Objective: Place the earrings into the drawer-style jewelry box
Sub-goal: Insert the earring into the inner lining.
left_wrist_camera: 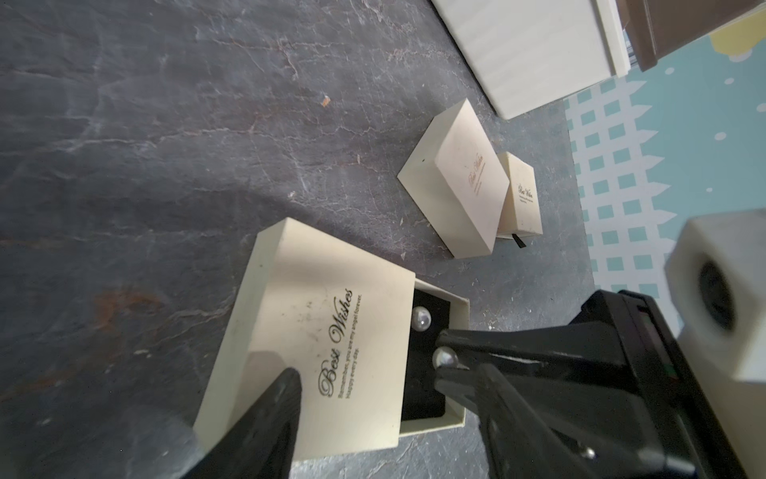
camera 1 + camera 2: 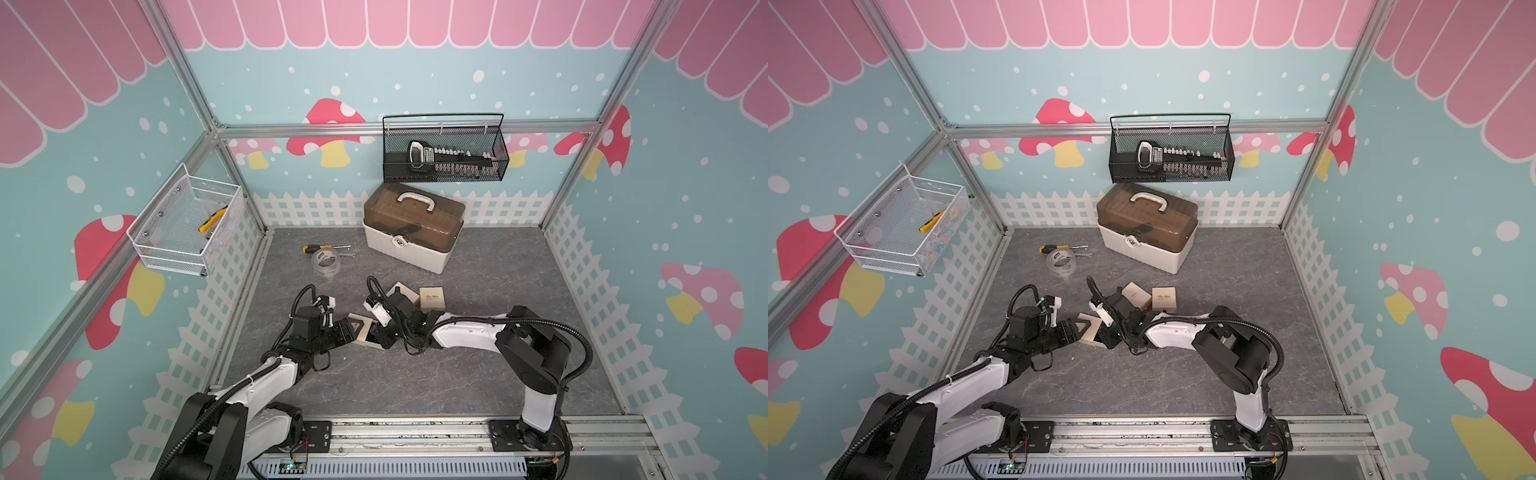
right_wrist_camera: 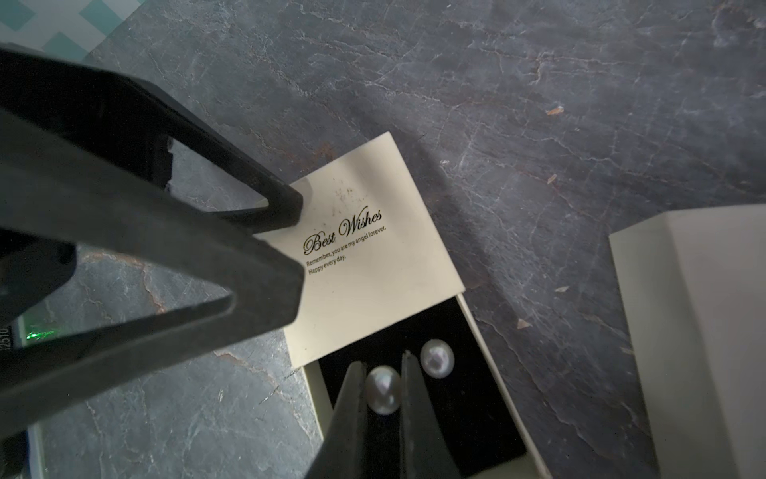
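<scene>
The drawer-style jewelry box [image 1: 331,331] is cream with "Best Wishes" on its sleeve. It lies mid-table [image 2: 365,332], and its drawer [image 3: 476,398] is pulled out, showing a black lining. Two pearl-like earrings are over that lining. One earring [image 3: 437,358] lies loose on it. My right gripper [image 3: 383,367] is shut on the other earring [image 3: 383,392], just above the lining. My left gripper [image 1: 364,377] is open across the box. One of its fingertips [image 1: 286,385] rests on the sleeve top, and the other hangs near the drawer end.
Two more cream boxes [image 2: 432,299] [image 2: 405,291] lie just behind the right arm. A white toolbox with a brown lid [image 2: 411,228] stands at the back. A tape roll [image 2: 326,262] and a screwdriver [image 2: 320,248] lie at the back left. Wire baskets [image 2: 444,153] [image 2: 187,224] hang on the walls.
</scene>
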### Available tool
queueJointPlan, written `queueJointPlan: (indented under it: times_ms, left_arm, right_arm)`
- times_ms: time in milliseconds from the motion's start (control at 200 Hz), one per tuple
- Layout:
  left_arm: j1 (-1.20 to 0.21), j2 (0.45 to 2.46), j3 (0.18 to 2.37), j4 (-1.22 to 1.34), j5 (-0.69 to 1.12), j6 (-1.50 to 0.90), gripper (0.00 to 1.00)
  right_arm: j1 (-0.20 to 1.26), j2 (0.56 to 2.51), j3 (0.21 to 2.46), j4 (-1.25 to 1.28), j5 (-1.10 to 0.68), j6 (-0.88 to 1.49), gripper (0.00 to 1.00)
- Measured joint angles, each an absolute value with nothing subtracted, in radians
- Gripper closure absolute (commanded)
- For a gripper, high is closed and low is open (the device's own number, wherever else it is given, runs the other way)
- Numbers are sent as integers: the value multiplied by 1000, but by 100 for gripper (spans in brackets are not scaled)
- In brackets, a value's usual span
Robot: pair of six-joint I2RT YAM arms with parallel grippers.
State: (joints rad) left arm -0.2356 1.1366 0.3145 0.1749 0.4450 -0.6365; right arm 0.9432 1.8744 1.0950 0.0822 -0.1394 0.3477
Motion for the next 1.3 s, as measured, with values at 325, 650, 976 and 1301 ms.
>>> queueJointPlan:
  times_ms: [325,650,976,1301]
  left_arm:
    - [-238,1162,315,206,447,-636,32]
    - [-238,1168,315,215,446,-636,32]
    - [-238,1168,315,215,446,-635,32]
    - [-238,1167,315,213,445,-631,32]
  right_arm:
    - [943,1874,1095,86,-141,347,100]
    - [943,1900,1095,104,-156,344,100]
    - [943,1913,1093,105,-159,339,100]
    - [944,1913,1072,105,-160,324,100]
